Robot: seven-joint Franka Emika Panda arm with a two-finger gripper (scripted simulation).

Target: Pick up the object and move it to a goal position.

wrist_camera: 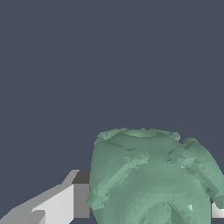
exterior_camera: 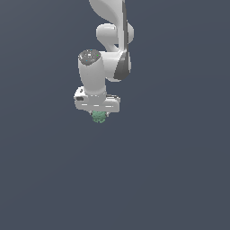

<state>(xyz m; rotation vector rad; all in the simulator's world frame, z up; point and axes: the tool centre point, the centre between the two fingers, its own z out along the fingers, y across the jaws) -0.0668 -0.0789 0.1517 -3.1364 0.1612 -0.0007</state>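
Observation:
The object point(exterior_camera: 99, 117) is a small mottled green bumpy lump. In the exterior view it sits just under the white gripper point(exterior_camera: 98, 115), partly hidden by the hand. In the wrist view the object point(wrist_camera: 153, 175) fills the space between the two fingers. One finger point(wrist_camera: 65, 201) presses its side and a sliver of the other finger point(wrist_camera: 217, 210) shows at the frame's edge. The gripper is shut on the object. The fingertips are partly hidden in the exterior view.
The white arm point(exterior_camera: 112, 40) comes down from the top of the exterior view. A plain dark grey surface point(exterior_camera: 170, 170) lies all around. No other objects and no goal marker show.

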